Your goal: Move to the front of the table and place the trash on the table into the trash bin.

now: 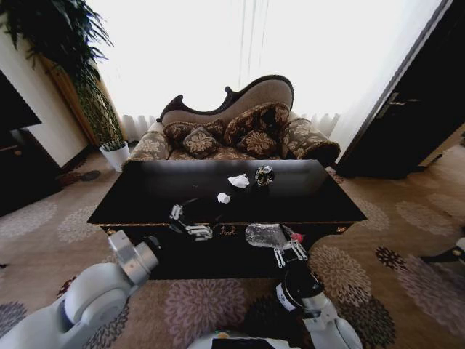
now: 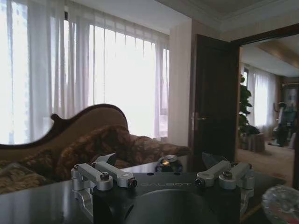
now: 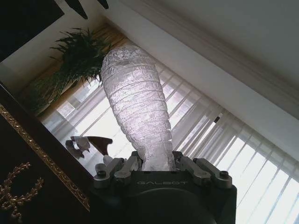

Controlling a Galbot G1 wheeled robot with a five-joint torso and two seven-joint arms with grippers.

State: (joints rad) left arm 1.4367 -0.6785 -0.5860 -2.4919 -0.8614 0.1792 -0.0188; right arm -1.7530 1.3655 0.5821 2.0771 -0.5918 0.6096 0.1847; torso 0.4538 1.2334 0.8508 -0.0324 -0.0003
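The bottle (image 1: 265, 235), clear ribbed crumpled plastic, sits low centre of the head view, clamped in the right end effector (image 1: 289, 254) just in front of the bench's front edge. In the right wrist view the bottle (image 3: 137, 109) rises from between the closed fingers (image 3: 122, 169), held by its narrow end.

On the bench (image 1: 160, 200), a glossy black slab mirroring the window, two white paper wads lie mid-frame: one wad (image 1: 238, 180) farther back, a smaller wad (image 1: 224, 197) nearer the front. Just right of the farther one stands a dark shiny round object (image 1: 264, 175). The front rail has a gold trim line and a small gold ornament (image 1: 227, 230) at its centre.

The left end effector (image 1: 190, 222) hovers over the bench's front edge, left of centre, fingers spread open; in the left wrist view its fingers (image 2: 103, 175) stand wide apart with nothing between them.

Behind the bench a patterned sofa (image 1: 232, 131) with a curved dark wood back backs onto bright sheer curtains. A white plant pot (image 1: 115, 155) stands at mid-left and a dark door (image 1: 407, 123) at right. Floral carpet (image 1: 407, 233) lies open on both sides of the bench.
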